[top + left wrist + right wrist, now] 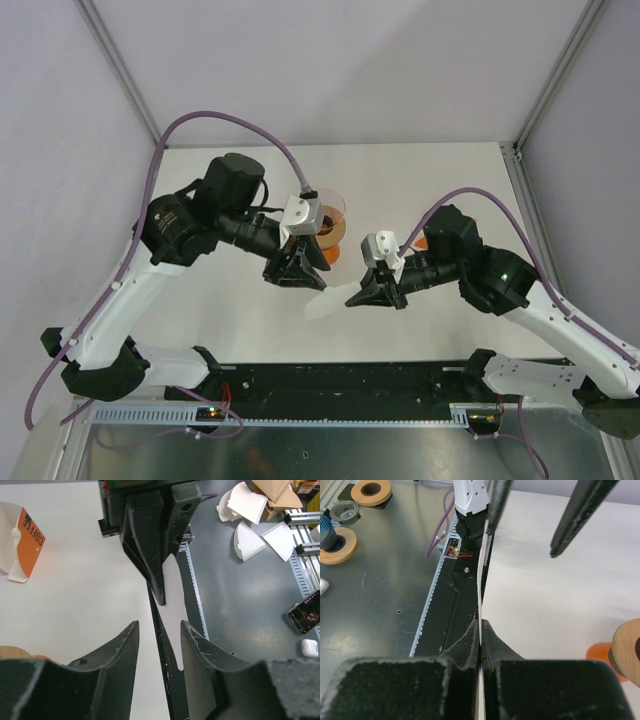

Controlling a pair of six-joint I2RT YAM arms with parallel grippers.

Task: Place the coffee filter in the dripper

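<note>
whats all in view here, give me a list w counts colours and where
coffee filter: one, white, gripped by the right hand above the table's near middle
dripper: one, clear pinkish, far middle of the table
coffee packet: one, orange and white, flat on the table
spare filters: at least three, white, grey surface beyond the table edge
phone: one, dark, same grey surface
wooden rings: two, tan, grey surface
table: one, white
left hand: one, black, open, fingers at the filter's edge
right hand: one, black, shut on the filter
</note>
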